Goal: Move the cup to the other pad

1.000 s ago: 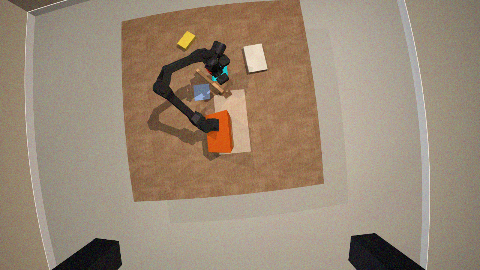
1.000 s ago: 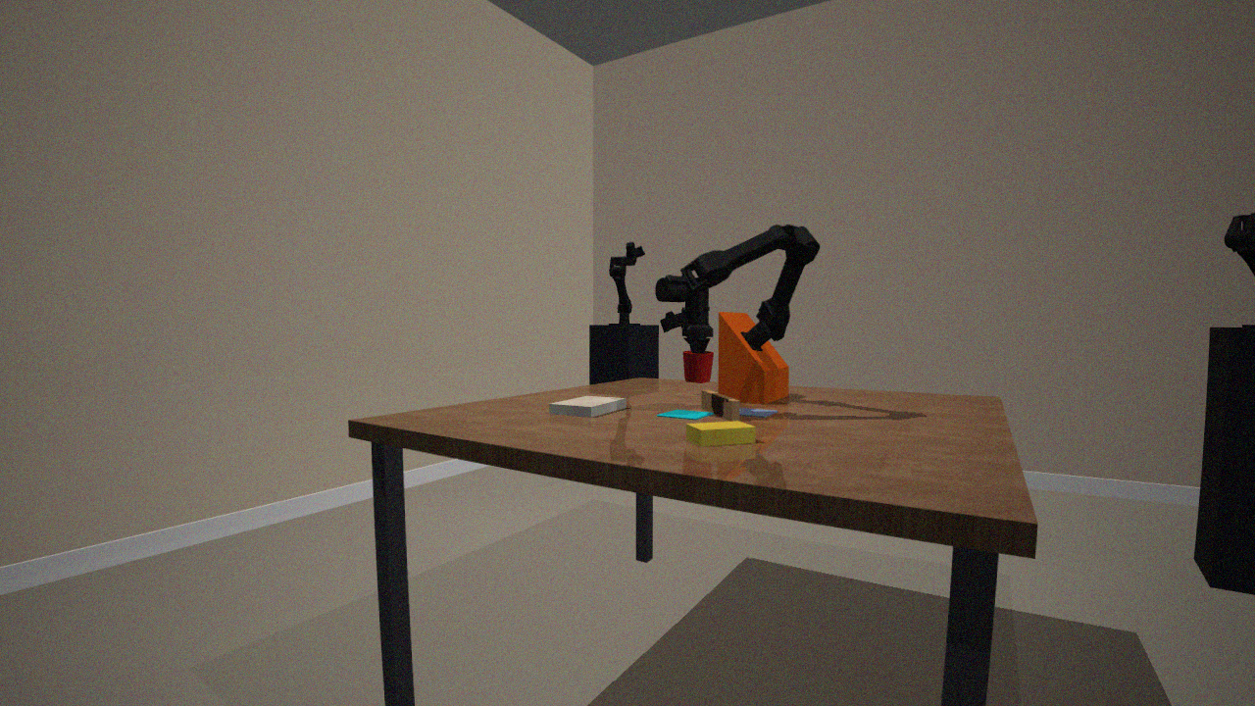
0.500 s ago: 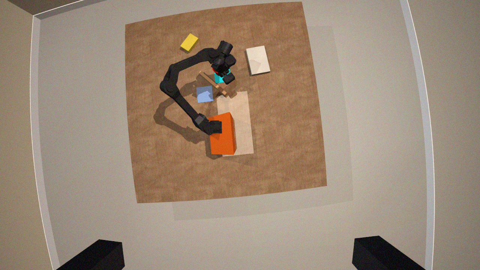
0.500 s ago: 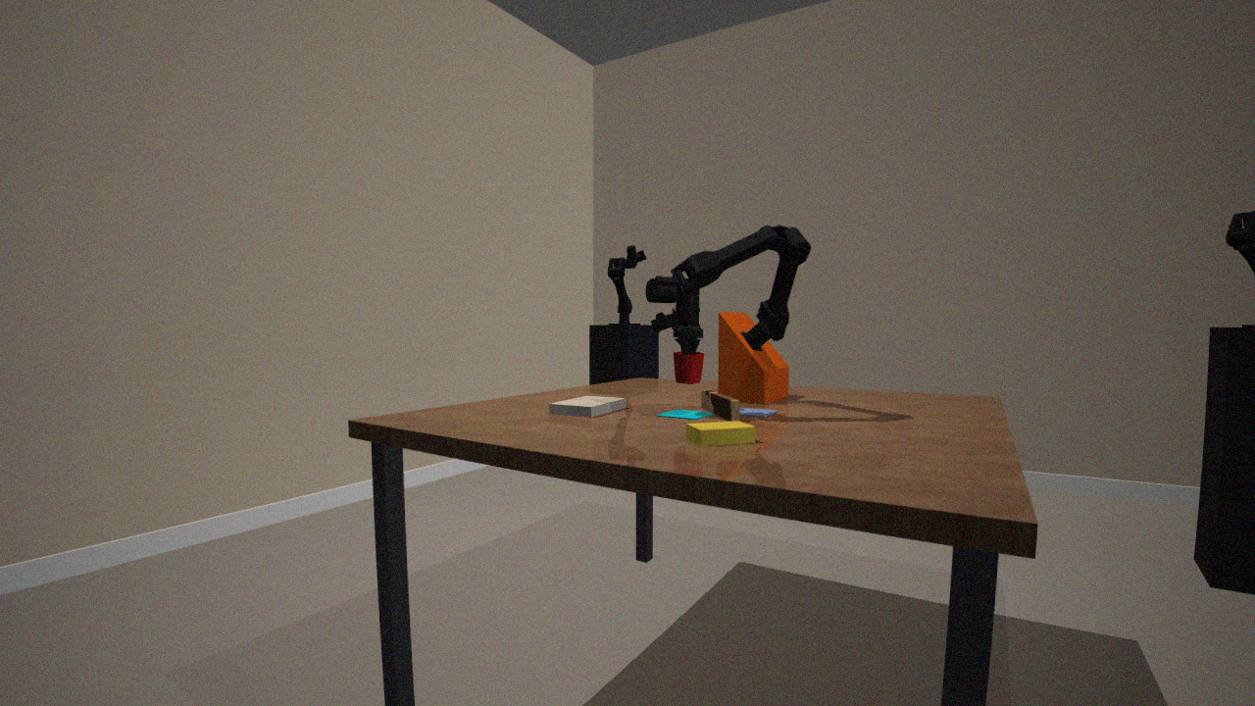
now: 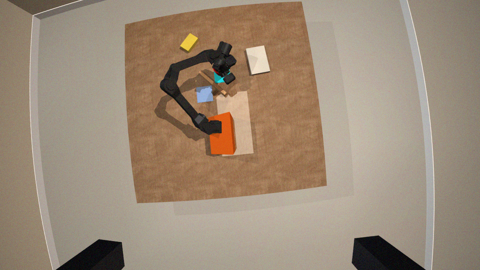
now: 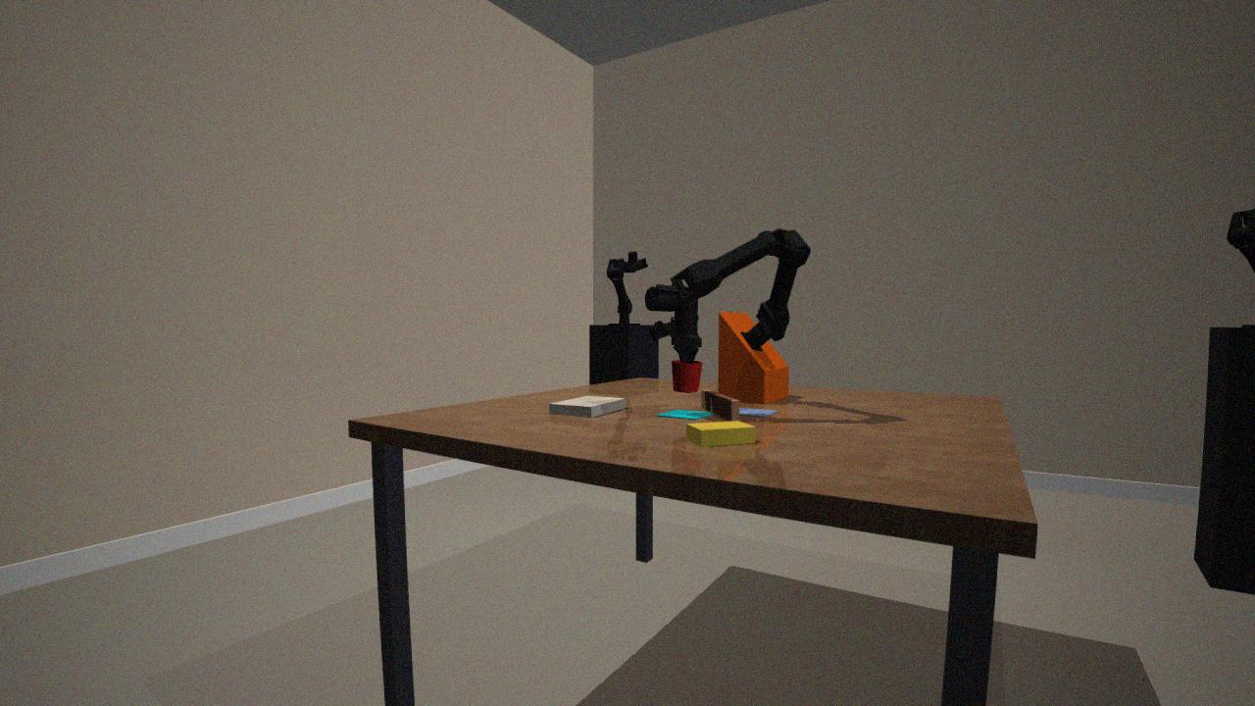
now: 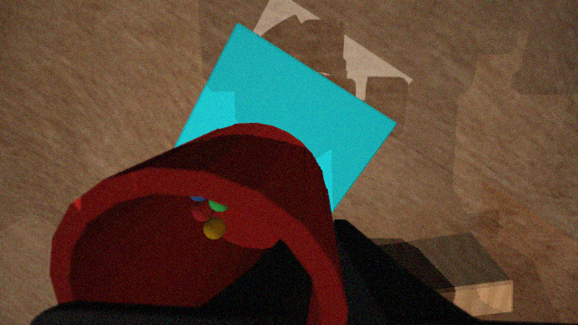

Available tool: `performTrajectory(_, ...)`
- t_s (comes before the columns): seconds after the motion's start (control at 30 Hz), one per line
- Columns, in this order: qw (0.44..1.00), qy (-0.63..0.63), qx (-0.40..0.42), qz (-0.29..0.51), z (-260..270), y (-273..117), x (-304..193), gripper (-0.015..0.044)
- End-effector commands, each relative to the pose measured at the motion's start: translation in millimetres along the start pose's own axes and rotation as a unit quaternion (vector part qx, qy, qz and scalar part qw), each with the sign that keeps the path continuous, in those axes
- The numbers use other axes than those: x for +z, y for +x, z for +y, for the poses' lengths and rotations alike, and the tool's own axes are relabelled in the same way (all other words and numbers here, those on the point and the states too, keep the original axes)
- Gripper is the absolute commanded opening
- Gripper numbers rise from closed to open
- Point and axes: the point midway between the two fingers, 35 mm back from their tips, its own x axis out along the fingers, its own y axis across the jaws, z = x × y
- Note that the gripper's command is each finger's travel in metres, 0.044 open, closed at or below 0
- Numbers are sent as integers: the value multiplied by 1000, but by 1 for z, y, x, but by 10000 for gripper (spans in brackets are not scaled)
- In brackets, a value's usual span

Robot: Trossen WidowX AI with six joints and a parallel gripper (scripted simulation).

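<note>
A red cup [image 6: 685, 378] [image 7: 316, 181] hangs upright in the air above the table, over or near the cyan pad [image 5: 219, 79] [image 6: 682, 414] [image 7: 289, 86]. My gripper [image 6: 688, 358] is shut on the cup's wall. Several marbles lie inside the cup, among them a yellow marble [image 7: 214, 228] and a green marble [image 7: 219, 205]. The blue pad [image 5: 204, 94] [image 6: 757, 412] lies on the other side of the wooden bar with nothing on it. In the top view the arm hides most of the cup.
A low wooden bar [image 5: 218, 87] [image 6: 721, 404] [image 7: 483, 298] stands between the pads. A white block [image 5: 258, 60] [image 6: 587, 405] and a yellow block [image 5: 188, 42] [image 6: 721, 432] lie on the table. The arm's orange base block [image 5: 223, 144] [image 6: 745, 378] stands beyond the blue pad.
</note>
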Motion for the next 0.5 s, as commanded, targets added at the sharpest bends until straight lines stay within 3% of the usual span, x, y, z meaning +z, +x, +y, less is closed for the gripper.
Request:
performTrajectory(0.0, 1000, 7, -3, 7, -3, 11, -1, 0)
performTrajectory(0.47, 1000, 7, -2, 8, -3, 33, -1, 0)
